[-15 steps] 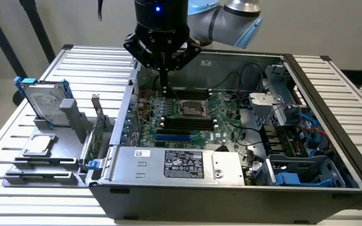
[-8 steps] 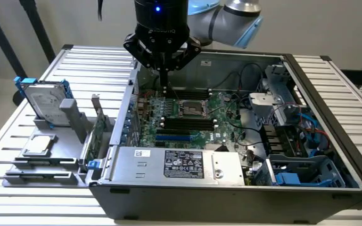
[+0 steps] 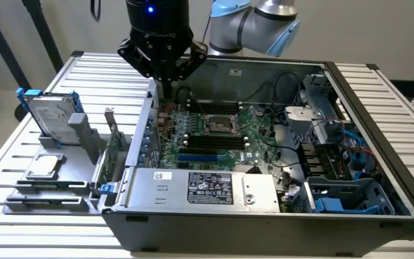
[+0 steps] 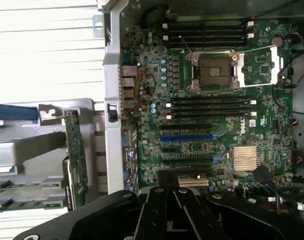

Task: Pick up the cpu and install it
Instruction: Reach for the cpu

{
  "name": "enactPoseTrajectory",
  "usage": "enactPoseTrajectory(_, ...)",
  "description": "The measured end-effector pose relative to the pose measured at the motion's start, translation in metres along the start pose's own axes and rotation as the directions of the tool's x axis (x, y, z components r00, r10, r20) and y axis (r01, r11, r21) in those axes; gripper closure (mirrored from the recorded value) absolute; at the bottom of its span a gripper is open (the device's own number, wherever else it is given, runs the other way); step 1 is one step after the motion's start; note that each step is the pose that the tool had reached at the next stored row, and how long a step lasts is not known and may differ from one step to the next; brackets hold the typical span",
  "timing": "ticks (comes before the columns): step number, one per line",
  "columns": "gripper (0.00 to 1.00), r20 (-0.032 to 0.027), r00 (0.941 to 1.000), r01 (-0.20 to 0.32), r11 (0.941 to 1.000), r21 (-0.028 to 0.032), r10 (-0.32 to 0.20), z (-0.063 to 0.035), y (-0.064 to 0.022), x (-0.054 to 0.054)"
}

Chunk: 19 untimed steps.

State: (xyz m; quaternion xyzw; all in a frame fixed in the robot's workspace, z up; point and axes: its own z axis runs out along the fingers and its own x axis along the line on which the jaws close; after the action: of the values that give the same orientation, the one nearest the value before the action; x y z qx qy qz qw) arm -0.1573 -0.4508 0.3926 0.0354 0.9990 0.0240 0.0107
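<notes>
At the exterior view's lower left, the cpu [image 3: 43, 166] lies flat in a grey holder [image 3: 20, 191] outside the computer case [image 3: 368, 124]. It sits just in front of the upright hard drive [image 3: 49, 116] and nothing touches it. It is a small, flat square with a dull silver top and a thin darker edge, and it sits level in its recess.

The claw [image 3: 168, 78] hangs at the upper middle of that view, over the back left corner of the open case and well apart from the cpu. Its fingers are pressed together and grip nothing.

Inside the case, the socket [image 3: 220, 125] in the middle of the green board [image 3: 214, 154] looks empty. The wrist view shows a dark bare square there, with its metal frame swung aside.

By my judgement the task has hardly started: the cpu is not yet picked up, so both the lifting and the seating in the socket are left.
</notes>
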Motion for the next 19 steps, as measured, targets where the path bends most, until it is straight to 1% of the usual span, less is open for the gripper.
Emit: enactPoseTrajectory(19, 0.89, 0.0001, 1.0000, 0.000, 1.0000, -0.0001, 0.000, 0.0002, -0.0063, 0.086)
